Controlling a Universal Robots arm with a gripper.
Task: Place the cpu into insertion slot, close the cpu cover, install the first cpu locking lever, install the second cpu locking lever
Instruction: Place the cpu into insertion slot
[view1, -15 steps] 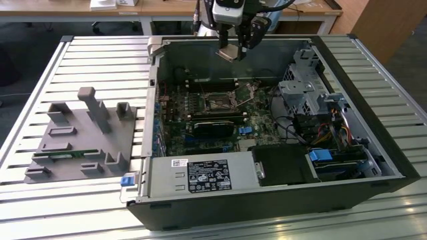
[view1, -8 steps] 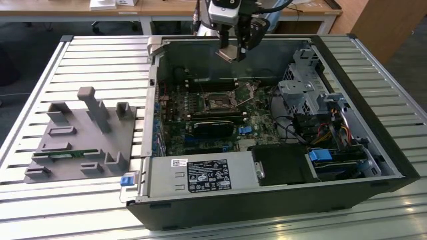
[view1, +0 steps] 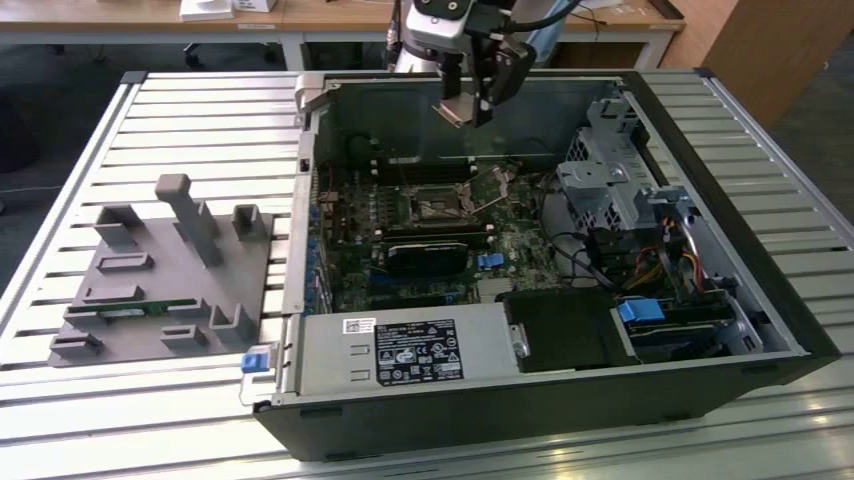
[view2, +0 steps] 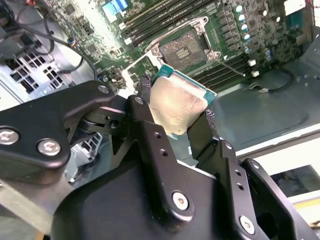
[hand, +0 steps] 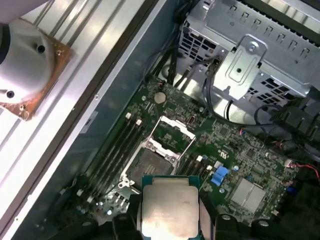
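Observation:
My gripper (view2: 175, 106) is shut on the cpu (view2: 178, 102), a flat square chip with a dull grey metal top, held by its edges between two black fingers (view2: 200, 132). In the exterior view the gripper (view1: 466, 108) hangs above the far part of the open computer case, higher than and behind the insertion slot (view1: 434, 208). In both wrist views the dark square insertion slot (hand: 150, 165) (view2: 187, 47) lies bare on the green board below the cpu (hand: 170, 207). The silver cpu cover (hand: 173, 131) stands swung open beside the slot. A thin locking lever (view2: 231, 66) sticks out by the slot.
The black computer case (view1: 534, 400) lies open on a slatted metal table (view1: 200, 110). A silver drive cage (view1: 607, 180) and cables fill the case at the exterior view's right. Long memory slots (hand: 115, 155) run beside the socket. A grey fixture block (view1: 174, 270) sits at the exterior view's left.

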